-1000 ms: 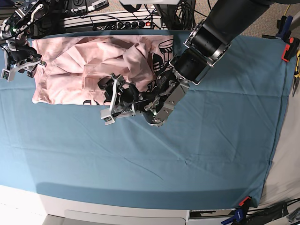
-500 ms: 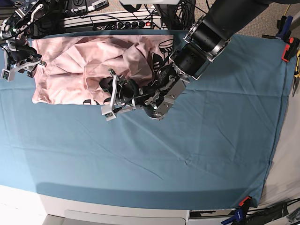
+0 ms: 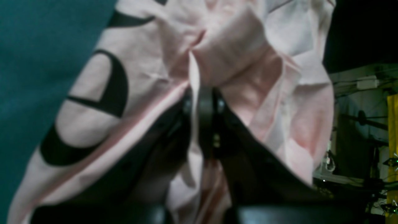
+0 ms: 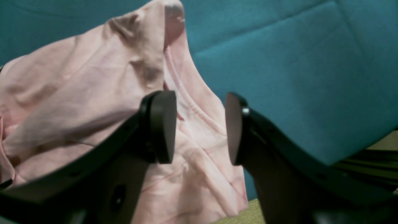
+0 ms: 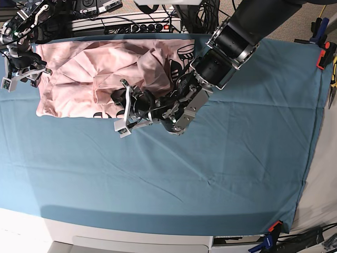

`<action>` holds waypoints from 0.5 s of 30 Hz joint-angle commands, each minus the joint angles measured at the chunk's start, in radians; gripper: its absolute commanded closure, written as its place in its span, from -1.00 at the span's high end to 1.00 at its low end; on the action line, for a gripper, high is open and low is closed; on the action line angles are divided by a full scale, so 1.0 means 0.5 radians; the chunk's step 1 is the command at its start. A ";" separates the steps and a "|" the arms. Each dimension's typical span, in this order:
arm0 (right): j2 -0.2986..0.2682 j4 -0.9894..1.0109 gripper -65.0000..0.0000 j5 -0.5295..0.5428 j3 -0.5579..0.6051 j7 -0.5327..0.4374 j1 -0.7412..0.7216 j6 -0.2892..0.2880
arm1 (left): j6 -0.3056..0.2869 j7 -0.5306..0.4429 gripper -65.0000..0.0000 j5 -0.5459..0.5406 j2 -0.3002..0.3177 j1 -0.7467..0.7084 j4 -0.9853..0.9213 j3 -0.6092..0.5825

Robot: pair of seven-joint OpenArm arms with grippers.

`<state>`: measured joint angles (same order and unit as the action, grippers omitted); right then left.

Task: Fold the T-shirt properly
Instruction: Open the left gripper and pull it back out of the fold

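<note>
Only the left wrist view shows the left gripper (image 3: 202, 102) pinched tight on a thin fold of the T-shirt (image 5: 84, 79), bold black curves printed on the soft pink cotton beside it. The right wrist view shows the right gripper (image 4: 199, 127) with its dark rounded pads spread apart over a stitched hem, holding nothing. From the base view the shirt lies crumpled at the far left of the wrinkled teal table cloth (image 5: 221, 174), with cables and a power strip (image 5: 126, 23) behind.
</note>
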<state>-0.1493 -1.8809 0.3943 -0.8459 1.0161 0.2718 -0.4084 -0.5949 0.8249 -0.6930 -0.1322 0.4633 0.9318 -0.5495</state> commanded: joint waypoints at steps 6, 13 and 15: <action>-0.034 -0.032 -0.20 0.018 -0.008 -0.051 -0.007 0.002 | -0.006 -0.059 -1.00 -0.037 -0.050 0.111 0.031 0.006; -0.033 -0.032 -0.20 0.018 -0.008 -0.052 -0.007 0.002 | -0.005 -0.060 -1.00 -0.037 -0.050 0.109 0.031 0.121; -0.033 -0.032 -0.20 0.018 -0.008 -0.052 -0.007 0.002 | -0.005 -0.063 -1.00 -0.037 -0.050 0.109 0.031 0.169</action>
<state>-0.1493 -1.8809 0.3939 -0.8459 1.0157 0.2718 -0.4084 -0.5945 0.8192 -0.6930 -0.1322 0.4908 0.9318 -0.4686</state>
